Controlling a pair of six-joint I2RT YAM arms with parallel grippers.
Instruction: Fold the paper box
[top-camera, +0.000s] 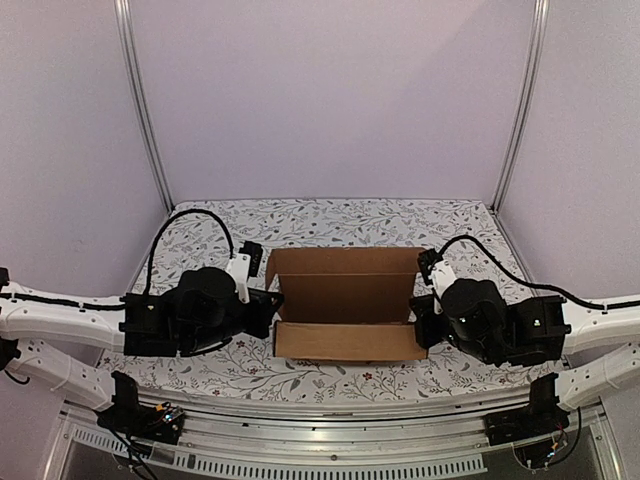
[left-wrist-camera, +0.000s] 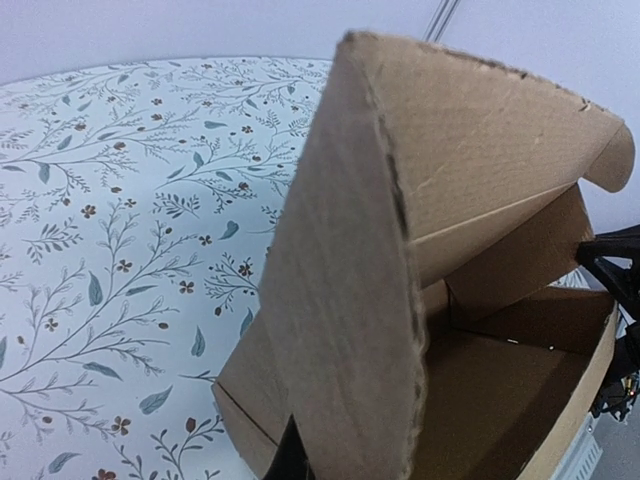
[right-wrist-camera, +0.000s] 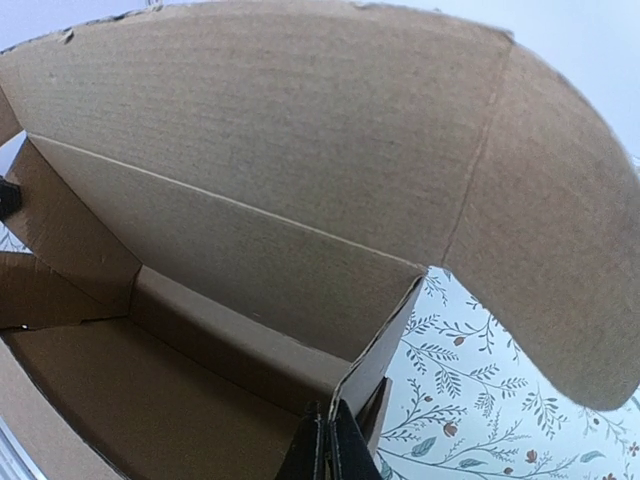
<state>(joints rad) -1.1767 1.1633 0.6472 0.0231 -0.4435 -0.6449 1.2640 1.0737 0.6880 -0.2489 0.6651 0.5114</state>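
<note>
Floral-patterned table cover (top-camera: 330, 215) is carrying the paper box (top-camera: 345, 300) at its middle, between the two arms, with its walls standing and its rear lid panel rising behind. The left gripper (top-camera: 270, 300) is pinching the box's left side wall, fingers narrowed onto cardboard. The right gripper (right-wrist-camera: 322, 445) is clamping the right wall likewise.

The floral-patterned table (top-camera: 330, 215) carries the paper box (top-camera: 345, 340), apparently resting flat, just six o'clock of centre.
</note>
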